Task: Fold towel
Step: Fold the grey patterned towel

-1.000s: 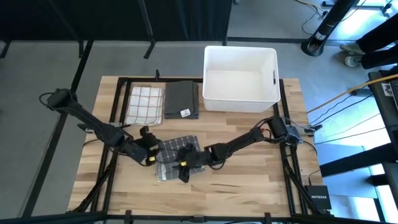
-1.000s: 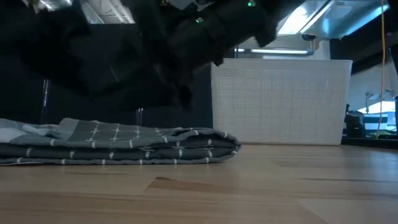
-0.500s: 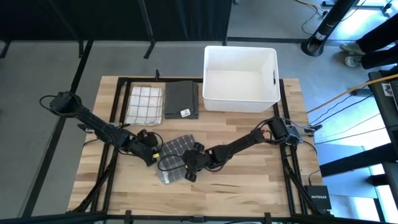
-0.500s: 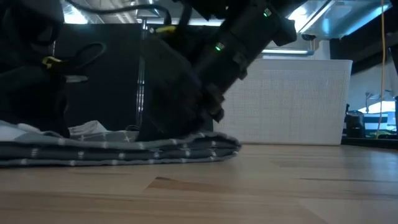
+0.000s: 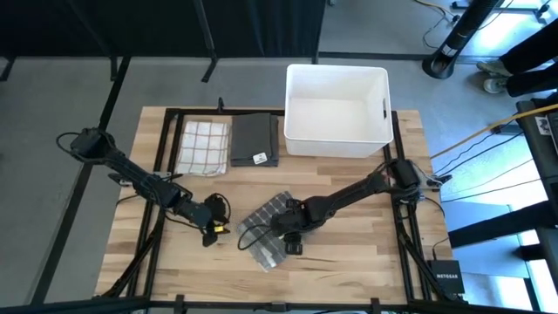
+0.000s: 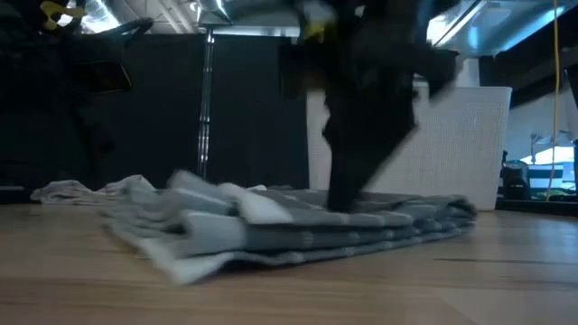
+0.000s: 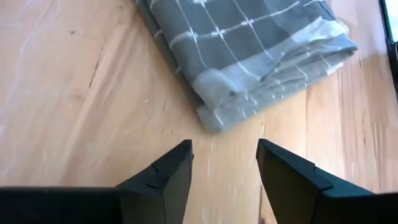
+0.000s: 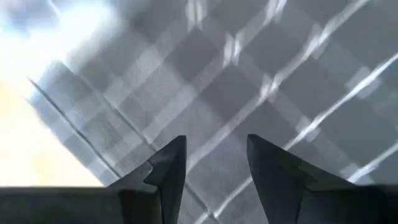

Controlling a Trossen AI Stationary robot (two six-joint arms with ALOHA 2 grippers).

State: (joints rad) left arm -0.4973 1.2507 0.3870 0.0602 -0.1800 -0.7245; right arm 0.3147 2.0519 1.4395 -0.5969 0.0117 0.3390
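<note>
Wooden counter (image 5: 349,253) on a dark frame, grey floor around it, dark curtain behind.

Grey checked towel (image 5: 266,231) lies already folded into a small, skewed stack directly under the right tool (image 5: 288,237). In the right wrist view the cloth fills the space past the fingers (image 8: 165,171), which stand apart with nothing pinched between them; whether the tips touch the cloth I cannot tell.

Left tool (image 5: 212,228) sits just beside the towel's near corner, over bare wood. Its fingers (image 7: 168,174) are spread and empty, the folded edge (image 7: 214,115) just ahead of them.

Judgement on the step: the fold looks made, but the stack sits askew with loose layers at one end. To do it well, press flat with the right tool and use the left to square the corner, rather than dragging the whole stack.

Containers: white bin (image 5: 338,112), well beyond both tools, looks empty. Two other folded cloths, a light checked one (image 5: 202,146) and a dark one (image 5: 254,139), lie beside the bin.
</note>
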